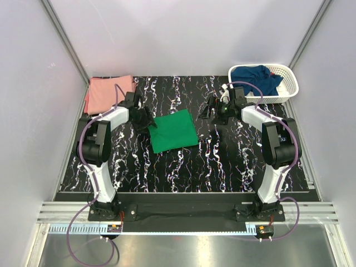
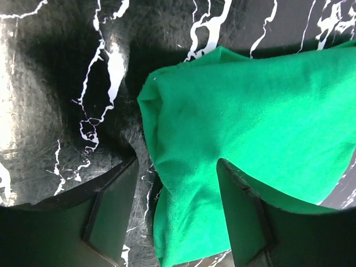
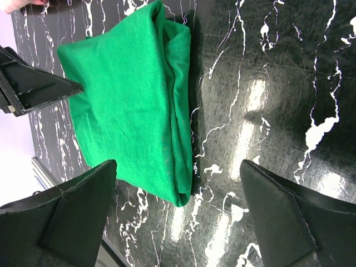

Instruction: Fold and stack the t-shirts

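green t-shirt point(image 1: 174, 131) lies folded mid-tabletop point(image 1: 222, 161); salmon t-shirt point(image 1: 108, 93) folded far left; navy t-shirt point(image 1: 257, 78), apparently unfolded, in the basket point(image 1: 290, 89). stacking not yet done. left end effector point(image 2: 177, 167) apart astride the green edge; right end effector point(image 3: 178, 167) apart, empty.

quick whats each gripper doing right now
left gripper: open, jaws either side of the green t-shirt edge, not clamped
right gripper: open, holding nothing
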Robot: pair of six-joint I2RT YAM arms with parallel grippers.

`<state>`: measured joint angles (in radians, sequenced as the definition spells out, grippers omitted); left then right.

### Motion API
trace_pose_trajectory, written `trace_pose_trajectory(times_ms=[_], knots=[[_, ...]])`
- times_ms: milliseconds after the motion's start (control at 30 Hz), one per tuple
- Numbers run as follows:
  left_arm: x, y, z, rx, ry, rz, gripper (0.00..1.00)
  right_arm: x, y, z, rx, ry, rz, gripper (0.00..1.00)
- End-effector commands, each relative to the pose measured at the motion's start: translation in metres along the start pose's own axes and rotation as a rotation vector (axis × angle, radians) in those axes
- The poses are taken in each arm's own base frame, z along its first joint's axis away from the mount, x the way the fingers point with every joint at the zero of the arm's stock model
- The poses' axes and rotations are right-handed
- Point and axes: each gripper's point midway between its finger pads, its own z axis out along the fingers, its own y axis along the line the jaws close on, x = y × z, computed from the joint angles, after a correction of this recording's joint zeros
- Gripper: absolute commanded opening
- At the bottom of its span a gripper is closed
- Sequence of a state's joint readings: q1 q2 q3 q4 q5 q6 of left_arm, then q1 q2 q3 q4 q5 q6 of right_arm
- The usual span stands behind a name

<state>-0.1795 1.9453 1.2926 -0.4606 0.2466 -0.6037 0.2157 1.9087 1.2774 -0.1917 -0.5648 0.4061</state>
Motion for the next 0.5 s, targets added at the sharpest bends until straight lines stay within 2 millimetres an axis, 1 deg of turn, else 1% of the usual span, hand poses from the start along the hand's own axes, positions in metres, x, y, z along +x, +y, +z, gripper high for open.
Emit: trace_pose_trajectory(times_ms=[0, 33, 233, 333, 367, 467], knots=[[-0.002, 0.008, -0.001, -0.023, -0.061, -0.040, 0.66, -0.028, 0.026, -0.020, -0.031, -0.076, -0.069, 1.00], [-0.003, 0.005, -0.004, -0.013, -0.079, -0.051, 0.66, -0.028, 0.027, -0.021, -0.033, -0.077, -0.070, 1.00], [-0.002, 0.001, 0.004, 0.010, -0.082, -0.068, 0.61, -0.030, 0.032, -0.028, -0.035, -0.088, -0.078, 1.00], [0.000, -0.001, 0.010, 0.015, -0.078, -0.072, 0.56, -0.032, 0.038, -0.034, -0.047, -0.110, -0.084, 1.00], [0.001, -0.001, 0.012, 0.010, -0.076, -0.069, 0.53, -0.031, 0.038, -0.034, -0.046, -0.109, -0.079, 1.00], [0.000, 0.000, 0.016, -0.003, -0.077, -0.067, 0.39, -0.031, 0.041, -0.038, -0.052, -0.114, -0.086, 1.00]])
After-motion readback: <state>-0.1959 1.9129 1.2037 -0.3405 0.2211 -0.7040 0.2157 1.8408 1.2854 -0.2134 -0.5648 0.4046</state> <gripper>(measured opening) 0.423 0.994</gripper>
